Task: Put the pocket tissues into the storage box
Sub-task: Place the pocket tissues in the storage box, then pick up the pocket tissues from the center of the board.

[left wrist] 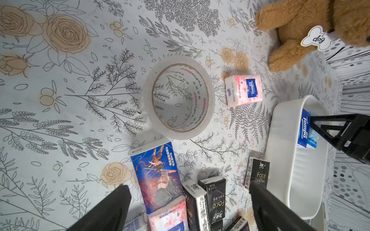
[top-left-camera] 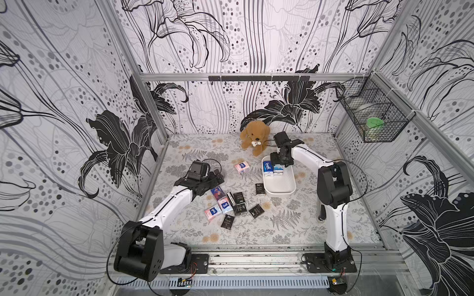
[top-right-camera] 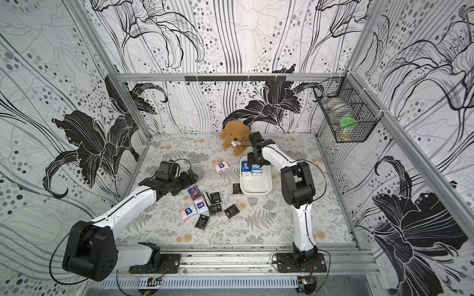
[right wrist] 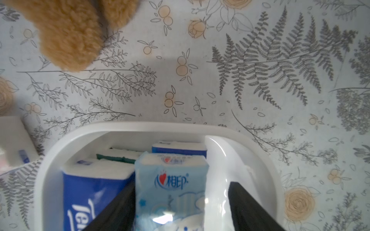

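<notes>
White storage box beneath the spread right claw

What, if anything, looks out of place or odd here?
The non-tissue items present include a clear tape roll beside the packet cluster and a plush dog at the back. One pink packet lies alone, apart from the cluster. Nothing looks spilled or damaged.

Legible markings: "dog" on the bone tag; "Tempo" on the pink packet and the dark blue packet; "YupinBOPP" (red, repeated) inside the tape roll; "Face" on the black packet.
</notes>
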`<action>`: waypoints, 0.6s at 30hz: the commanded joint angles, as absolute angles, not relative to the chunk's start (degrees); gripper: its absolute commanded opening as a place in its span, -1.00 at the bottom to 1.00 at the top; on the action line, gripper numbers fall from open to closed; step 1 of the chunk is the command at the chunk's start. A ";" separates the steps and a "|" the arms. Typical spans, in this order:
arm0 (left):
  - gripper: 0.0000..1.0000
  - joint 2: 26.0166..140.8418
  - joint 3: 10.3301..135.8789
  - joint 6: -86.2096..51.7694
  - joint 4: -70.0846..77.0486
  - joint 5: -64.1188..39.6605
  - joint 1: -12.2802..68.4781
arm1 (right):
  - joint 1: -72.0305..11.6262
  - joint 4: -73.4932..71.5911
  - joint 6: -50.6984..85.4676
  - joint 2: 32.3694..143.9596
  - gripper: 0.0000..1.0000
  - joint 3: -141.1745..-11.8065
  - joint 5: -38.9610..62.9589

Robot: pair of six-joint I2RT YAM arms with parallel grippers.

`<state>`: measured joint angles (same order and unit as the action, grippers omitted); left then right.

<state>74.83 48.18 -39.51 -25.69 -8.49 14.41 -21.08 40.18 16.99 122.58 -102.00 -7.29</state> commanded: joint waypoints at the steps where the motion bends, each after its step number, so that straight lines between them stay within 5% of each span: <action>1: 0.97 74.56 48.78 -37.61 -28.03 -4.68 16.12 | -20.92 40.20 19.36 115.90 0.56 -99.47 -6.98; 18: 1.00 83.54 47.81 -39.88 -26.33 4.56 20.07 | -27.16 31.66 32.31 96.02 0.57 -70.42 1.54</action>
